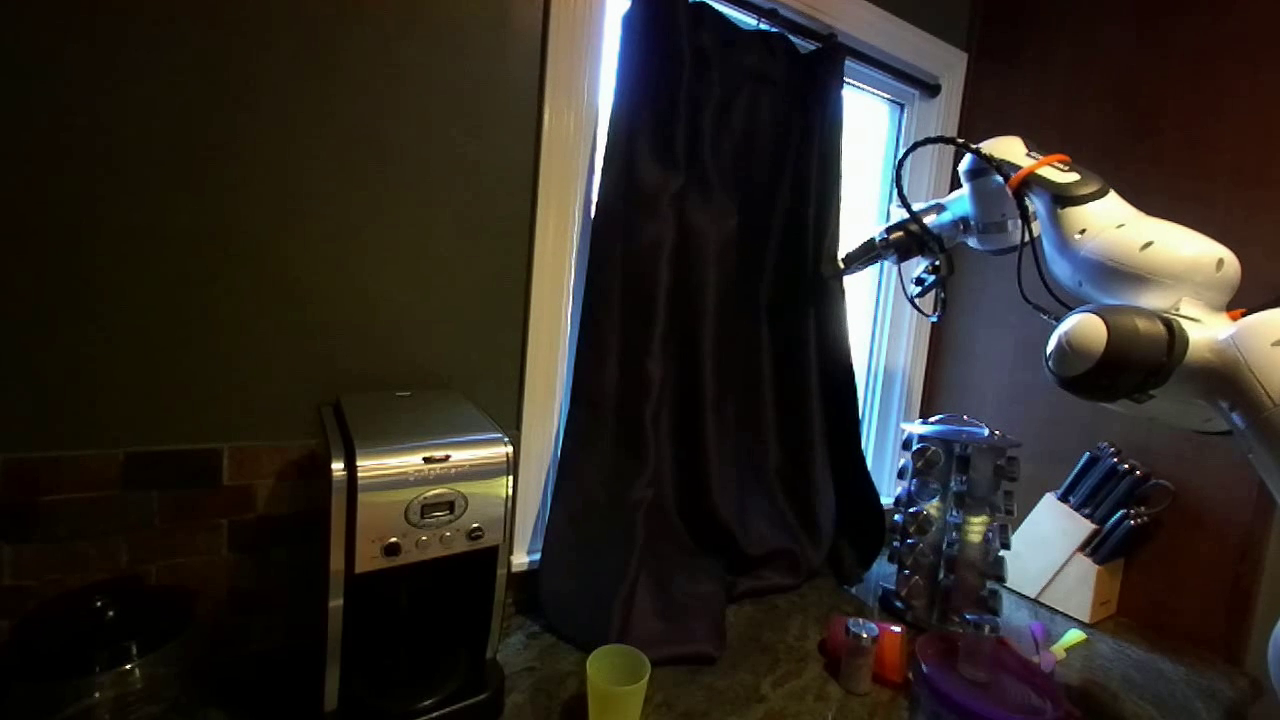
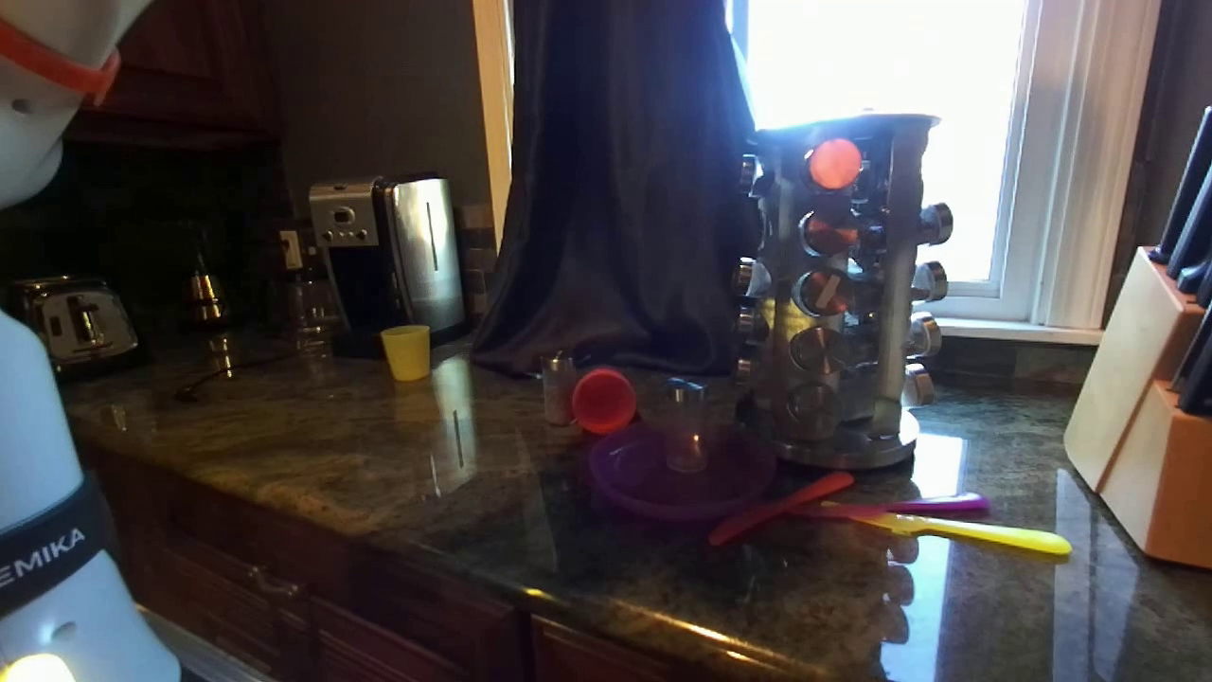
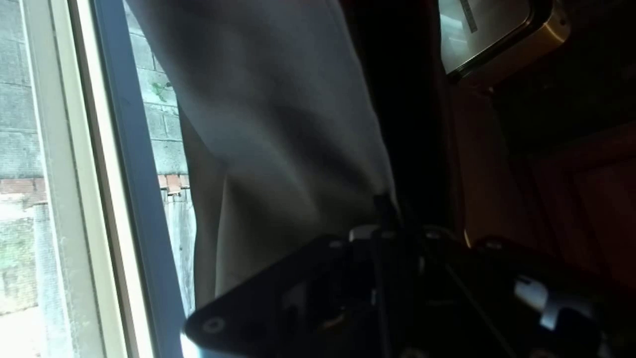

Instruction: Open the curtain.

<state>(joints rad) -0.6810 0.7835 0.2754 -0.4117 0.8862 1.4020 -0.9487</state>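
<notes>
Your curtain (image 1: 710,340) hangs from a rod (image 1: 890,67) in front of the window (image 1: 868,150), dark and faintly glossy, its long vertical folds flaring toward a hem that lies on the table (image 2: 369,436). Right of it, in both exterior views, the window shows bright; in the wrist view the fabric looks greyer, with creases running to your tool (image 1: 846,266). You have that tool closed, pinching the curtain's edge partway up. Your arm (image 1: 1140,240) reaches in from the right in an exterior view, bent, its wrist sloping slightly down toward the curtain.
</notes>
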